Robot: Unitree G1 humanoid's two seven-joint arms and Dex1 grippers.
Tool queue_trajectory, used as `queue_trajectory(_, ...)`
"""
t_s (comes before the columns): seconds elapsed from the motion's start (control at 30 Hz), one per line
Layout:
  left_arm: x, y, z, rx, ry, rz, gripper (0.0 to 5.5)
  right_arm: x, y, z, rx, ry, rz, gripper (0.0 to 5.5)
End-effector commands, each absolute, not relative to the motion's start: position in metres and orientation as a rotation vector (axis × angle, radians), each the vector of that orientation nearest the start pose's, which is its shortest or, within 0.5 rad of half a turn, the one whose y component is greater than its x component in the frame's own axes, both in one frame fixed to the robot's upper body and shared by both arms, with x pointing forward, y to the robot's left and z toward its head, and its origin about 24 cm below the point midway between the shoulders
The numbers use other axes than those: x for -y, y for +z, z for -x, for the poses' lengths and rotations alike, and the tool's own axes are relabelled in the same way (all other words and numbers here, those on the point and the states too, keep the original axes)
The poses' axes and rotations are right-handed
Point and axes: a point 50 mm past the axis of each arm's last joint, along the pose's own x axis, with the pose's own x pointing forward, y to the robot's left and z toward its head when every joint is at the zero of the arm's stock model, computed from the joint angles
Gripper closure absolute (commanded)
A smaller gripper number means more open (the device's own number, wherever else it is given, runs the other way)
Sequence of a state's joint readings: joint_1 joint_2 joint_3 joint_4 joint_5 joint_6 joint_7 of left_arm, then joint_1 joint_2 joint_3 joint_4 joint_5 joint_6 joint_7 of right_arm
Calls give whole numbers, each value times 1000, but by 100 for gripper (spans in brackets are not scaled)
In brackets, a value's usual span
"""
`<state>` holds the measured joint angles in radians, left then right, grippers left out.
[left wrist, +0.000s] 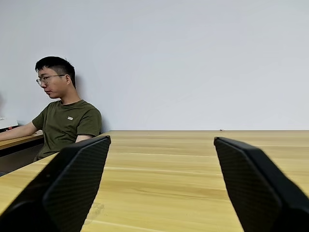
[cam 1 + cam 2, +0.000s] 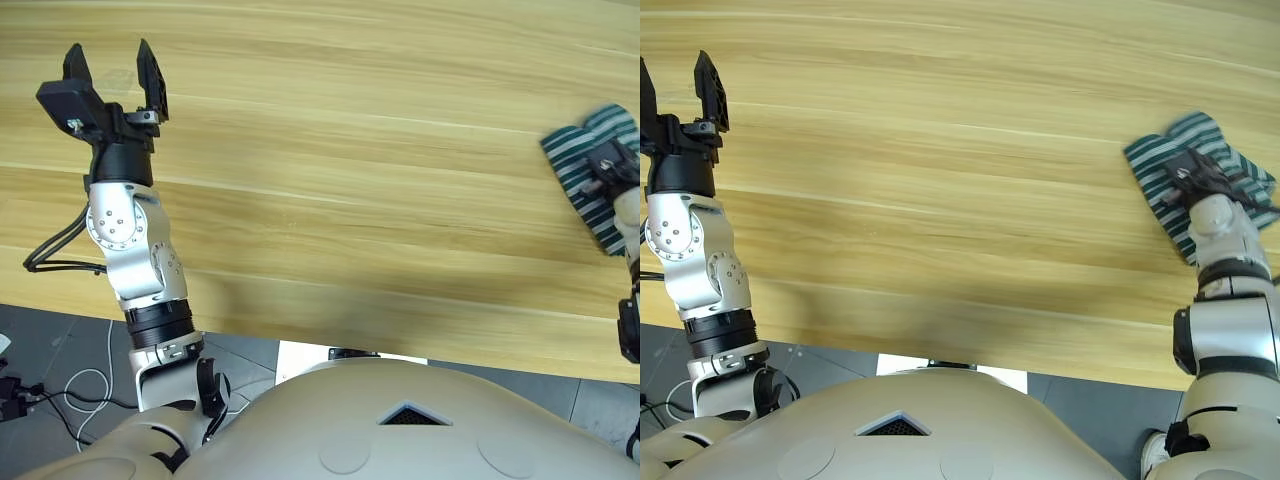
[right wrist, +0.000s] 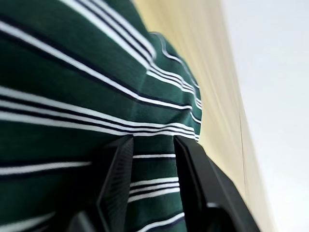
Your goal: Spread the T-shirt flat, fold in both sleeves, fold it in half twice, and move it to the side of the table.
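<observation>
L end effector (image 2: 112, 62) wide open, empty; R end effector (image 3: 152, 142) tight on folded T-shirt (image 2: 1150, 163)

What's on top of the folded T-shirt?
The right pincer, pinching a fold of the T-shirt. Cloth under the pincer is covered; the table lies beneath the shirt.

Office or lab-type workroom, I judge; cannot tell which. Long desk (image 2: 350, 200) under my arms: pale wood-grain top in wide planks, straight near edge running past both sides of my view. Plain white wall (image 1: 193, 58) behind desk's far edge. Grey floor (image 2: 60, 345) below near edge, loose white and black cables (image 2: 75, 378) trailing there at my left. Second desk (image 1: 17, 141) off left, near same wall.
</observation>
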<state>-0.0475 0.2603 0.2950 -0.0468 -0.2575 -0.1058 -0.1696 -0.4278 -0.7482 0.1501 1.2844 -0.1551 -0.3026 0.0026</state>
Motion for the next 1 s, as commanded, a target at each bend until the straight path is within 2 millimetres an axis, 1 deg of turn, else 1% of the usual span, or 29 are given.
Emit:
queue_trajectory(0.03,-244,81,-246,190,79,-9,152,384,-44,-182,-648,-442,540,395)
queue_trajectory(0.1,-239,75,-245,176,73,12,152,373,-28,-200,-422,-446,603,395)
queue_trajectory(0.13,-236,72,-244,170,74,25,152,371,-20,-204,-317,-496,602,395)
queue_trajectory(0.17,-234,69,-243,166,73,36,152,371,-15,-204,-253,-548,596,395)
queue_trajectory(0.23,-230,66,-241,158,66,47,152,373,-11,-200,-182,-623,569,395)
queue_trajectory(0.27,-229,65,-241,154,62,47,152,372,-9,-199,-154,-633,568,395)
queue_trajectory(0.33,-229,65,-239,150,58,41,152,372,2,-201,-53,-646,573,395)
queue_trajectory(0.4,-230,66,-238,158,60,31,152,375,29,-207,134,-657,615,395)
queue_trajectory(0.43,-231,69,-237,177,74,14,152,374,45,-211,255,-657,625,395)
queue_trajectory(0.47,-230,77,-235,225,90,-35,152,364,70,-220,449,-621,607,395)
queue_trajectory(0.5,-227,87,-234,287,101,-83,152,343,91,-230,637,-544,576,395)
queue_trajectory(0.53,-222,95,-232,344,106,-122,152,318,107,-237,783,-458,545,395)
queue_trajectory(0.57,-209,101,-233,404,90,-164,152,273,111,-250,875,-329,428,395)
queue_trajectory(0.6,-198,103,-234,439,70,-186,152,234,112,-258,918,-216,325,395)
queue_trajectory(0.63,-188,101,-238,446,40,-190,152,196,110,-262,937,-101,238,395)
queue_trajectory(0.67,-178,94,-243,436,6,-192,152,163,104,-265,917,-5,160,395)
queue_trajectory(0.7,-171,86,-245,414,-15,-190,152,144,96,-267,876,45,105,395)
queue_trajectory(0.73,-166,80,-245,402,-33,-187,152,135,90,-269,829,63,54,395)
queue_trajectory(0.77,-161,77,-244,400,-55,-187,152,136,81,-271,748,29,-22,395)
queue_trajectory(0.8,-157,75,-244,397,-71,-176,152,140,76,-270,708,9,-63,395)
queue_trajectory(0.9,-152,70,-244,365,-105,-105,152,148,71,-265,668,32,-87,395)
queue_trajectory(1.0,-154,71,-241,384,-104,-111,152,146,65,-267,610,69,-107,395)
